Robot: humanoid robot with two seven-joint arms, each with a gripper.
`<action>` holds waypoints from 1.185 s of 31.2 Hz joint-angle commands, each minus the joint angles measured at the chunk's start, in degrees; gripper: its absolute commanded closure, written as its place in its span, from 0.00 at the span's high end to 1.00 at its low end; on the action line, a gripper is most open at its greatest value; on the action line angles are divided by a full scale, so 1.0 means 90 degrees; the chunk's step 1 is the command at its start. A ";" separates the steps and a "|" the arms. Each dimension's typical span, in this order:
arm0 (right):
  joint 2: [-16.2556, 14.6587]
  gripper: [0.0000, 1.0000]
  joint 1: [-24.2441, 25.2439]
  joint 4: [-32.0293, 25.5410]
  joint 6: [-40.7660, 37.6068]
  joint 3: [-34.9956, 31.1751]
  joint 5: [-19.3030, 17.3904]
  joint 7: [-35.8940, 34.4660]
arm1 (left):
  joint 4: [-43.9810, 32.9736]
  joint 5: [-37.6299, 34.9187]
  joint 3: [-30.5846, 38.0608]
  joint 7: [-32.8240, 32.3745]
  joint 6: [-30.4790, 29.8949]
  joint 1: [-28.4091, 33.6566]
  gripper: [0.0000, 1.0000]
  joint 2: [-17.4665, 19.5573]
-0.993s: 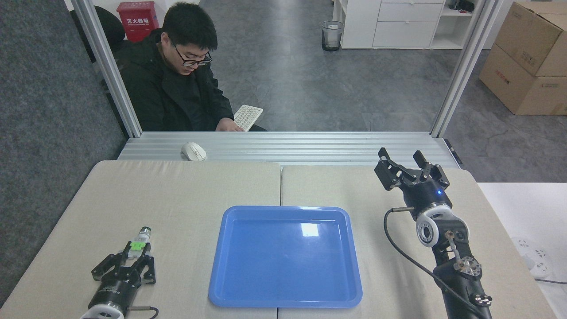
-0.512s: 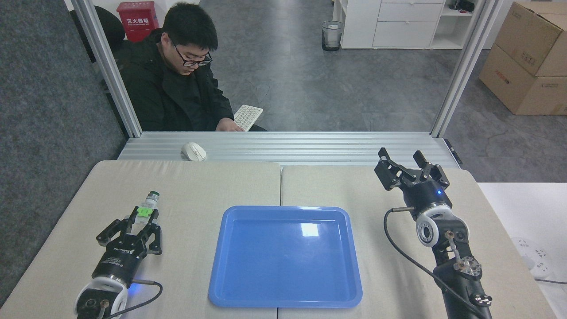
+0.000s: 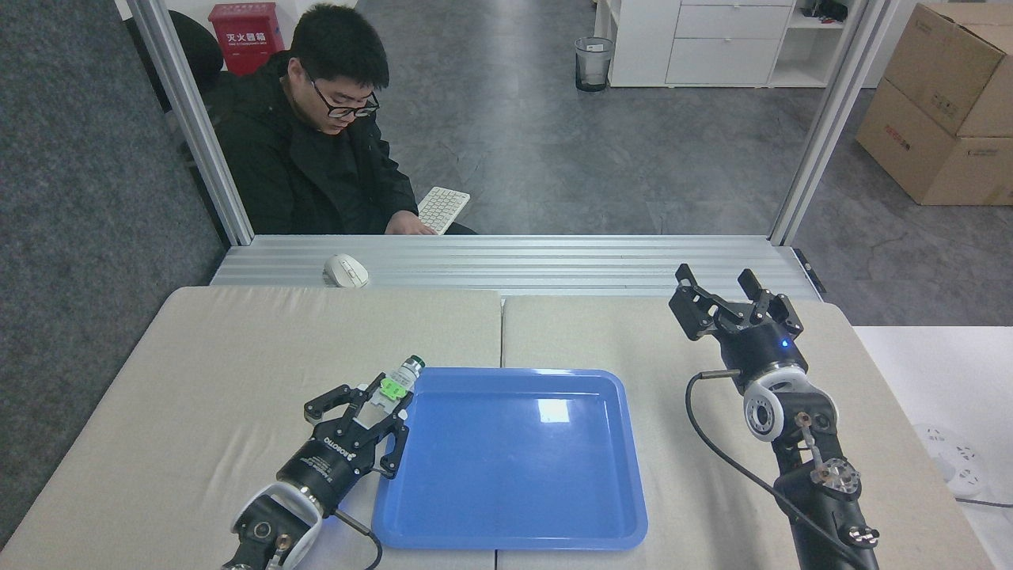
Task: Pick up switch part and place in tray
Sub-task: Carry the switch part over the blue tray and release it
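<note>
Carrying the switch part (image 3: 398, 378) to the tray's (image 3: 625, 459) left rim.
Left gripper (image 3: 385, 398) pinches its whitish body below the green band, dark cap outward; it looks light, rigid, slick plastic, so a mid-body hold suits. Right gripper (image 3: 732, 291) hangs spread, empty.

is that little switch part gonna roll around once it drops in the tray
Possibly. The switch part has a rounded cap end, so it may roll a little. The tray looks glossy, so it may also slide, though the raised rim should contain it.
</note>
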 commanded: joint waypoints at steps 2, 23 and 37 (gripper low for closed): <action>0.0010 1.00 0.0000 0.0000 -0.0008 0.0000 0.0000 -0.0002 | 0.0612 -0.0839 -0.1628 -0.0002 0.0021 -0.0192 0.00 -0.0517; 0.0000 1.00 0.0000 0.0000 0.0002 0.0000 0.0000 0.0008 | 0.0388 0.0194 -0.1180 0.0076 0.1348 -0.0621 1.00 -0.0507; 0.0000 1.00 0.0000 0.0000 0.0002 0.0000 0.0000 -0.0002 | 0.1394 0.1964 0.0559 0.0018 0.1798 -0.2184 1.00 0.0323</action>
